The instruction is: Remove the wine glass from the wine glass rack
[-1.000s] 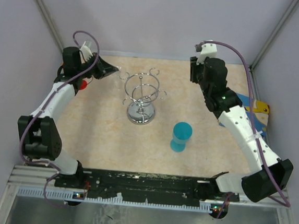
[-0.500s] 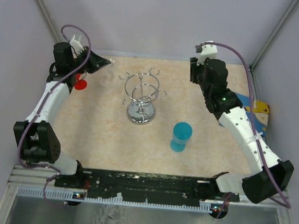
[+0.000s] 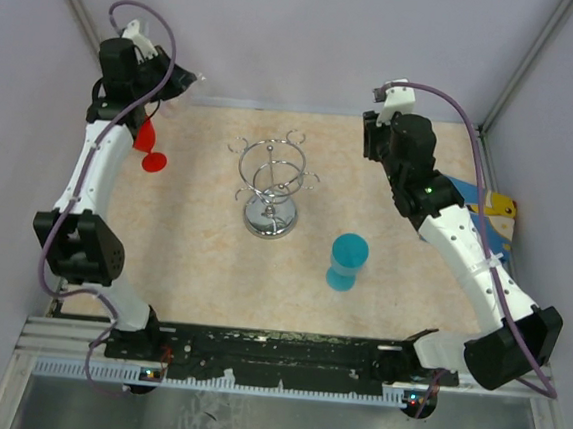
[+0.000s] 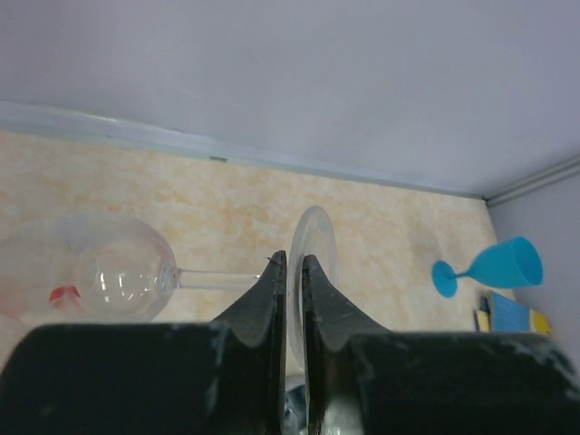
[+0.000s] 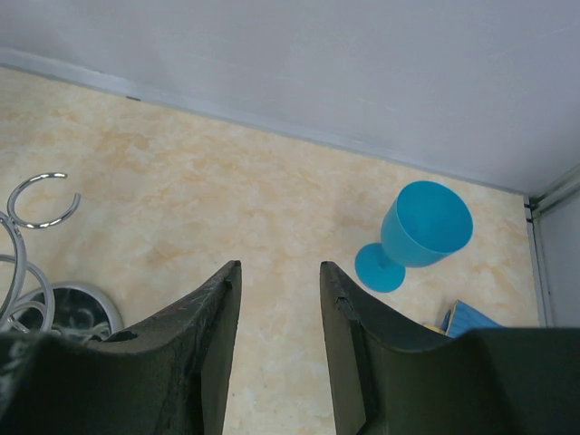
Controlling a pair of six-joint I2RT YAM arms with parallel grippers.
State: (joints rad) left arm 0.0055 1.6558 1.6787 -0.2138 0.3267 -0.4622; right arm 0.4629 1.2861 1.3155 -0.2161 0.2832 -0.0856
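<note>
A clear wine glass point(image 4: 122, 276) lies sideways in the left wrist view, bowl to the left, stem running right to its round foot point(image 4: 317, 237). My left gripper point(image 4: 294, 263) is shut on that foot, edge-on between the jaws. From above, the left gripper point(image 3: 181, 78) is raised near the far-left corner, well away from the wine glass rack point(image 3: 272, 188), a chrome wire stand at the table's middle with nothing on its hooks. My right gripper point(image 5: 279, 267) hangs open over bare tabletop, with one rack hook point(image 5: 38, 199) to its left.
A red wine glass point(image 3: 150, 148) stands on the table under the left arm. A blue plastic goblet point(image 3: 347, 260) stands right of the rack, also seen as goblet point(image 5: 421, 231) and goblet point(image 4: 498, 265). Blue and yellow items point(image 3: 498, 208) lie at the right edge. Grey walls enclose the table.
The left arm has risen and swung back towards the far-left corner, carrying the clear glass away from the rack. The right arm has stayed put.
</note>
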